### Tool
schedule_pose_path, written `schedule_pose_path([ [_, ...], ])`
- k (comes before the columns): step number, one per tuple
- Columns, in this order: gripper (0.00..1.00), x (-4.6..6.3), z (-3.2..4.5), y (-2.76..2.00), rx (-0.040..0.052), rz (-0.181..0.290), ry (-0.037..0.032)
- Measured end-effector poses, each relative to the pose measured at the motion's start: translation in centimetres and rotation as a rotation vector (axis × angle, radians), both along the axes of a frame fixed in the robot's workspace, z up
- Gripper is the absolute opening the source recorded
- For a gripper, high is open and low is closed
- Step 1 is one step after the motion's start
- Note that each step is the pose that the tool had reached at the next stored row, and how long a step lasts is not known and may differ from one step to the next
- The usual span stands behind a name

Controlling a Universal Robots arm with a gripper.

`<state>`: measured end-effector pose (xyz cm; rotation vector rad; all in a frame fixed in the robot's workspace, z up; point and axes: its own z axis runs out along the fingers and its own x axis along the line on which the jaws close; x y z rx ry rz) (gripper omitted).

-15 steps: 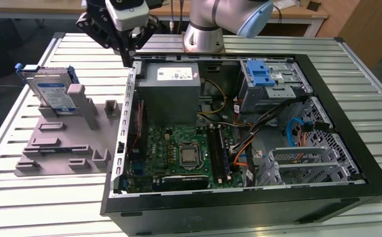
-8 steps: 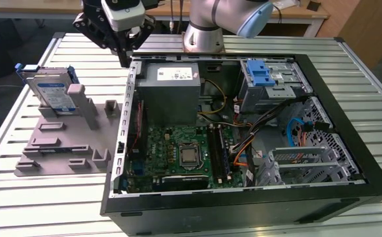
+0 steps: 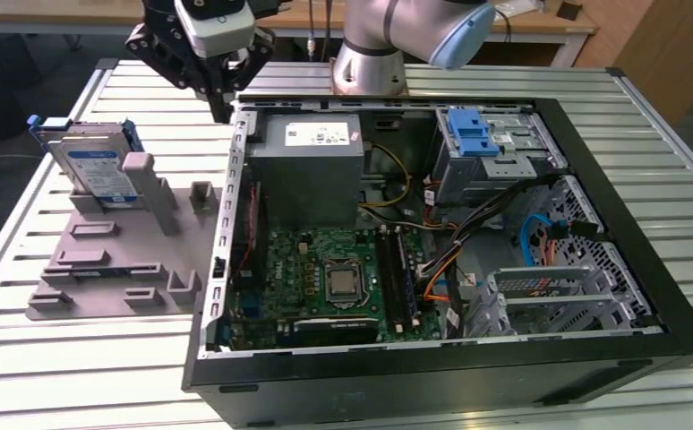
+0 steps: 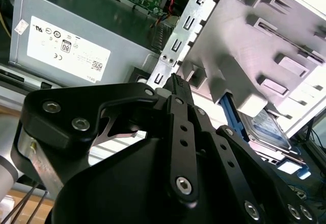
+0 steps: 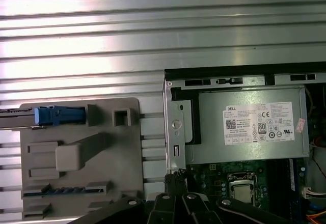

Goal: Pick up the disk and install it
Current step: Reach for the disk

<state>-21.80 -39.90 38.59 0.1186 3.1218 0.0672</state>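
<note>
Hand (image 4: 175,81) looms closest, black linkage blocking much of my wrist views; fingertips look closed together, holding nothing, beside the computer case (image 3: 418,381) wall. Disk (image 3: 89,168) stands edgewise in the grey fixture (image 3: 107,269), partly hidden.

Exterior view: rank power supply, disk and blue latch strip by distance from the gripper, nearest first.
From the gripper:
1. power supply, just inside the case.
2. disk, standing on the grey fixture, exterior view's left.
3. blue latch strip, on the drive cage, exterior view's right.
</note>
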Motion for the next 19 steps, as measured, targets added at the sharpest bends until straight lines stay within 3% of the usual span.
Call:
schedule_pose_path([
  [19, 0.11, -1.3, -0.14, 0.00, 0.0000, 0.000, 0.0030],
])
